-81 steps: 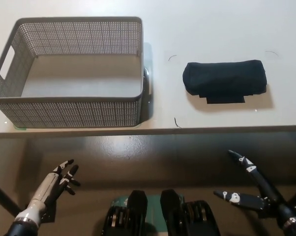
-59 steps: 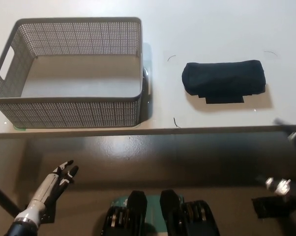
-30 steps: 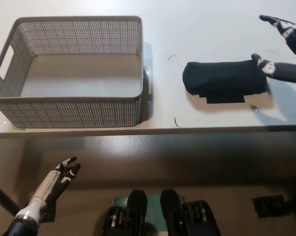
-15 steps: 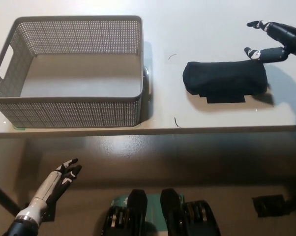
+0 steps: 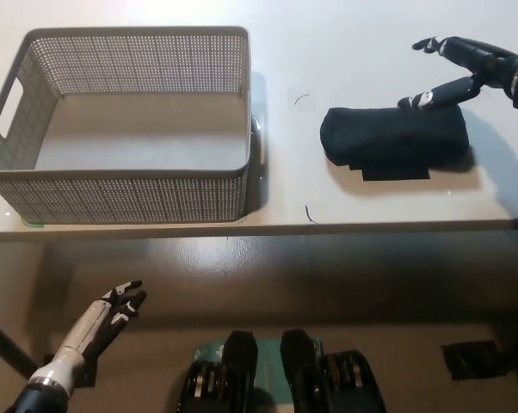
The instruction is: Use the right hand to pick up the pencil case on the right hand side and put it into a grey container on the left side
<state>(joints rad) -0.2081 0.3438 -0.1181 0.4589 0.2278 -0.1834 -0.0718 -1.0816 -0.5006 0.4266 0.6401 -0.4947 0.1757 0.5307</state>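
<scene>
Beside the grey container [image 5: 130, 129] lies the pencil case [image 5: 393, 138].

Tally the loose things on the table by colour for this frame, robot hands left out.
Grey: 1, the mesh container
Black: 1, the pencil case
Total: 2

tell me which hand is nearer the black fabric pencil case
Right. The black right hand is open just above the black fabric pencil case's far right end, while the white left hand rests open below the table edge, far off at lower left.
</scene>
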